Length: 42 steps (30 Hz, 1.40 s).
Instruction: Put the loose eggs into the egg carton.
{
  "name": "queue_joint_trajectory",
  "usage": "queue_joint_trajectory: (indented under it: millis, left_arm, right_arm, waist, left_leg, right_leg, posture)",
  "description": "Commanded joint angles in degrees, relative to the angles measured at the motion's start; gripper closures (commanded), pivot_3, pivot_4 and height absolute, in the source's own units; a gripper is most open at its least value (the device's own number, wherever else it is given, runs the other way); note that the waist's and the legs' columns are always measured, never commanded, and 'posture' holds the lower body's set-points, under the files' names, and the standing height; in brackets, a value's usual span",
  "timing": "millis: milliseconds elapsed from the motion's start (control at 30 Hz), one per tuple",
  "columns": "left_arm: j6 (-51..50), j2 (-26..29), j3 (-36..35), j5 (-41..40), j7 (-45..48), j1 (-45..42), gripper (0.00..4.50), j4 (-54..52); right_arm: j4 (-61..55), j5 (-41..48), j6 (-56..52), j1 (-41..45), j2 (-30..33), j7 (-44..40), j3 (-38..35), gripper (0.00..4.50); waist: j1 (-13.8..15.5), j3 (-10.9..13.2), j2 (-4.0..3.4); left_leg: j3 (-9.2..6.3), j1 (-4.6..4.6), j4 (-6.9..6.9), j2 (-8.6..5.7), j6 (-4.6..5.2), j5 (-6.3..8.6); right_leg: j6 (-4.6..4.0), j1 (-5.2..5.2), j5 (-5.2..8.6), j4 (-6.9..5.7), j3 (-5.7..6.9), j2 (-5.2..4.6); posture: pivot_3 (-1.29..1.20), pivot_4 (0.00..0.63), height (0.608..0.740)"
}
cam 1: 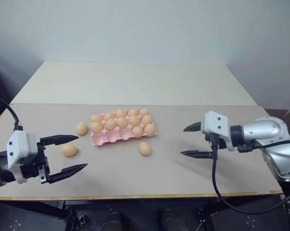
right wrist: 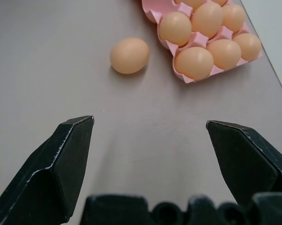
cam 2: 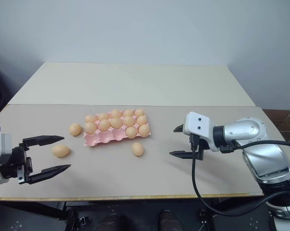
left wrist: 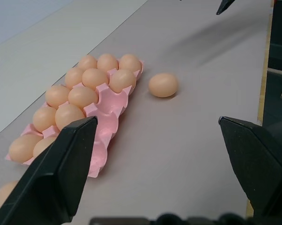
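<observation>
A pale table (cam 1: 135, 86) carries a pink egg carton (cam 1: 108, 137) near its middle, back rows filled, front row partly bare. Three loose eggs lie around it: one (cam 1: 81, 128) just left, one (cam 1: 69, 150) below the left gripper (cam 1: 70, 153)'s released jaws, one (cam 1: 144, 148) in front. The right gripper (cam 1: 191, 140) hovers with jaws spread, empty.
</observation>
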<state>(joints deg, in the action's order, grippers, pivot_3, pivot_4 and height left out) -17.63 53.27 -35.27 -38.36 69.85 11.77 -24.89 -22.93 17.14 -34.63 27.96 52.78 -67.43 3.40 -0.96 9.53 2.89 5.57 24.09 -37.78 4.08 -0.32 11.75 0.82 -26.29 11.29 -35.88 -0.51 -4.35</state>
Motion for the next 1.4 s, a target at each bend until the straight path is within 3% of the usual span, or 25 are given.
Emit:
queue_joint_trajectory:
  millis: [33,467,767,1100,1400]
  left_arm:
    - [-0.2,0.6,-2.2,-1.0,0.1,0.0,0.00,-1.1]
    - [-0.2,-0.3,-1.7,-0.7,-0.9,0.9,0.00,-2.4]
    - [-0.1,-1.2,-3.4,0.9,-0.1,7.7,0.00,-3.2]
    - [0.8,0.4,-2.5,2.3,0.4,6.0,0.00,-0.5]
    - [0.8,-0.6,-2.4,3.3,-0.7,6.9,0.00,-2.3]
  right_arm:
    - [-2.0,1.3,0.9,-0.5,1.0,0.6,-2.1,0.04]
    - [-0.8,0.6,1.0,0.7,-2.7,3.4,1.2,0.04]
    - [1.0,-3.3,-2.7,3.5,-13.2,12.5,10.6,0.04]
    - [8.5,-9.7,-1.3,6.0,-25.3,20.2,19.4,0.04]
    - [14.2,-13.7,-0.3,7.4,-28.5,21.8,21.6,0.04]
  waist:
    - [0.1,0.0,0.00]
    - [0.1,0.0,0.00]
    - [0.1,0.0,0.00]
    - [0.1,0.0,0.01]
    - [0.1,0.0,0.01]
  left_leg:
    - [0.00,0.00,0.00,0.00,0.00,0.00]
    - [-0.01,0.00,0.00,-0.01,0.01,-0.01]
    - [-0.01,0.03,0.00,-0.01,0.04,-0.02]
    - [-0.02,0.08,-0.01,-0.01,0.04,-0.03]
    - [-0.02,0.08,-0.01,0.00,0.26,-0.16]
  right_leg:
    - [0.00,0.00,0.00,0.00,0.01,0.00]
    - [0.00,0.01,0.00,0.00,0.01,-0.01]
    - [-0.01,-0.01,-0.01,-0.02,0.02,0.00]
    - [-0.03,-0.03,-0.02,-0.02,0.05,-0.01]
    - [-0.04,-0.03,-0.02,-0.03,0.07,-0.02]
  posture:
    - [0.00,0.150,0.740]
    - [0.00,0.150,0.740]
    - [0.00,0.150,0.740]
    - [0.00,0.150,0.740]
    - [0.00,0.150,0.740]
